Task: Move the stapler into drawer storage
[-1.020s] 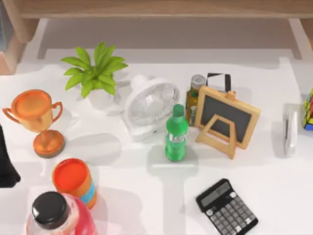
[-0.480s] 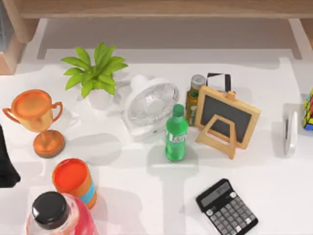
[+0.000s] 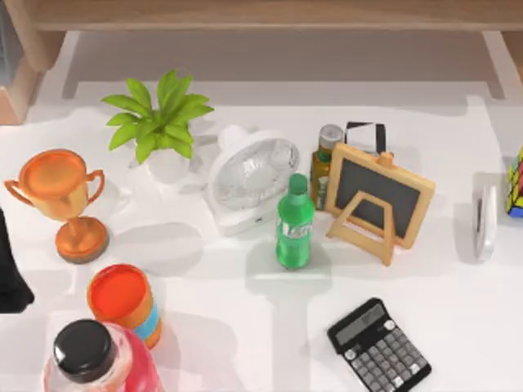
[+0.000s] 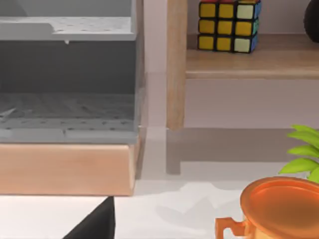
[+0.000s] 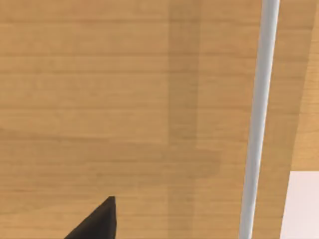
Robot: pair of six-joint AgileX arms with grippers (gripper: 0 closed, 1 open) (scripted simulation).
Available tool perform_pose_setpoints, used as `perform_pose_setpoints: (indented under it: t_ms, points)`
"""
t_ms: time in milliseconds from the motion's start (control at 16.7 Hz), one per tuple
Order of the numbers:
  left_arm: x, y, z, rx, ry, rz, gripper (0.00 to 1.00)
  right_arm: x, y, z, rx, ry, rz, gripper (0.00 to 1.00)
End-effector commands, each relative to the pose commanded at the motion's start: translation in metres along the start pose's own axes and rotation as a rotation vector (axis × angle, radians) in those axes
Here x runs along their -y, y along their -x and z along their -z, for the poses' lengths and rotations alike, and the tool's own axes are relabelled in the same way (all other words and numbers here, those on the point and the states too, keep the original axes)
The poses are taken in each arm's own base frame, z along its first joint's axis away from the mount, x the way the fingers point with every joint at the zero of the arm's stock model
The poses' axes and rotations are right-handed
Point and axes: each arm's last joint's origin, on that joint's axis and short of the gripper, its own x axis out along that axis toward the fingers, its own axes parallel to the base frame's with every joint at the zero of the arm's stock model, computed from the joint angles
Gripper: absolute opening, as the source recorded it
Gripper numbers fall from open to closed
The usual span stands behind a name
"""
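Nothing had moved since the earlier frames; the stapler (image 3: 485,220) lay at the table's right edge beside the cube (image 3: 516,184). We could not tell either gripper's opening. We judged a reach might knock the cube.

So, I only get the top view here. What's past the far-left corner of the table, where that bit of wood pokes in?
Observer: The left wrist view shows what looks like an open drawer there, with a wooden front and a grey inside.
Operator: Anything next to it?
Observer: Yes, a wooden shelf with a puzzle cube sitting on it.
Operator: And the stapler by the right edge, is the right arm's camera on it?
Observer: No, the right wrist view faces a wood-grain panel crossed by a pale strip.
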Motion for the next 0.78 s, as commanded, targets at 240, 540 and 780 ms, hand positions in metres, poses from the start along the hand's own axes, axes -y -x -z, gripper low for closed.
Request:
perform_pose_setpoints:
  t_ms: [240, 540, 780]
  points:
    - [0.0, 0.0, 0.0, 0.0, 0.0, 0.0, 1.0, 0.006, 0.0, 0.011, -0.056, -0.028, 0.025, 1.0]
    - [0.0, 0.0, 0.0, 0.0, 0.0, 0.0, 1.0, 0.043, -0.003, 0.054, -0.236, -0.119, 0.165, 1.0]
    - [0.0, 0.0, 0.0, 0.0, 0.0, 0.0, 1.0, 0.092, -0.01, 0.095, -0.356, -0.236, 0.343, 1.0]
